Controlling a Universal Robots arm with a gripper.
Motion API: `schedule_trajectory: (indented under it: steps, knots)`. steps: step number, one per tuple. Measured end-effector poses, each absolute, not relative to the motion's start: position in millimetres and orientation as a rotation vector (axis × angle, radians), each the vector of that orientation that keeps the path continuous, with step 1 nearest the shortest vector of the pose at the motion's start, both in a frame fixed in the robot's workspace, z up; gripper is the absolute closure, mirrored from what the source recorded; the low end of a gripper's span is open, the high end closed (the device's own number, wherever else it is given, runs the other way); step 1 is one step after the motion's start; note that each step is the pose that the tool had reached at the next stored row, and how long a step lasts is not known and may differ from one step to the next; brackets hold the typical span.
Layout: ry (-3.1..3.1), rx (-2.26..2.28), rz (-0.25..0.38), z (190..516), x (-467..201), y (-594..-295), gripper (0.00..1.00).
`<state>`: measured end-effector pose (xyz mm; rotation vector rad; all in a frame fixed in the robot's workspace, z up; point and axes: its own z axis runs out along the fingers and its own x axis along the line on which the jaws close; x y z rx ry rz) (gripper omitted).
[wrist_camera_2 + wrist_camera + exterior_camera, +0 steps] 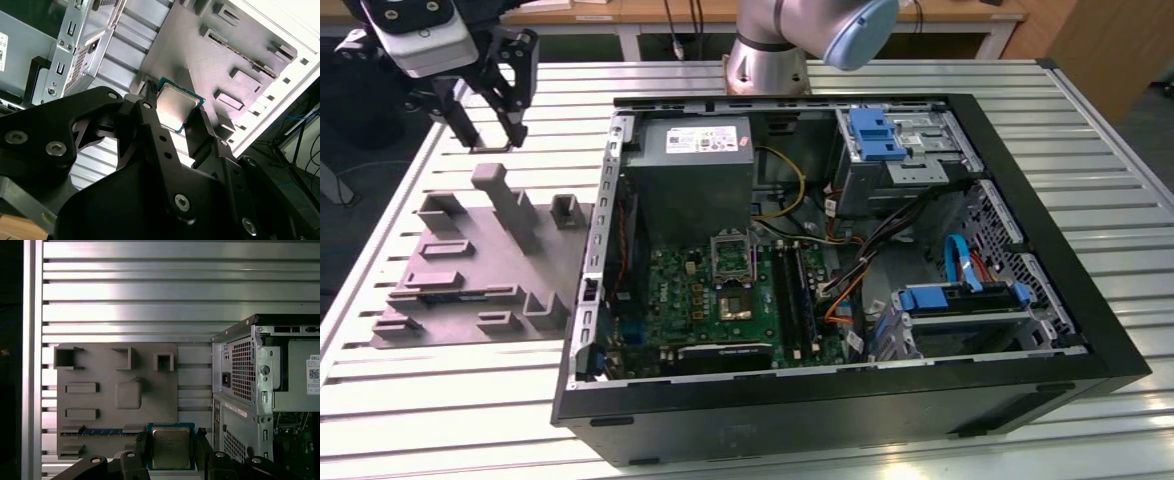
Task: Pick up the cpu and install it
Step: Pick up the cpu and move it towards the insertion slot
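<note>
The fingers (152,115) are closed on the chip (177,107), one pressing on each of two opposite edges, so that the small square hangs flat between them with its pale metal top facing the camera and a thin green rim around it. In the first wrist view the chip (171,446) sits between the same two dark fingers (141,444), over the edge of a grey moulded tray (115,390) that lies on the ribbed metal desk (150,290). The tray carries raised blocks and shallow recesses of several shapes. In the exterior view the fingers (515,115) hang at the exterior view's left, above the far end of the tray (454,270) and higher than its tallest post, so the chip looks lifted clear of it; the chip itself is too small to make out from there. Just beside the tray, towards the exterior view's right, an open computer case (854,400) lies on its side on the desk (1121,150). Inside it are a grey metal box (694,170) with a white label, a green board (700,315) and, on that board, a metal-framed socket (732,300) with a dark centre. The socket is well apart from the chip. The arm's base (774,60) stands behind the case.
</note>
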<state>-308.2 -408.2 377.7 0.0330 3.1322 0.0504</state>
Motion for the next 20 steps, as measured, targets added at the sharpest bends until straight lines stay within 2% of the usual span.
schedule_trajectory:
  steps: [20]
  knots:
    - [3.132,0.033,0.050,377,-294,-408,0.53]
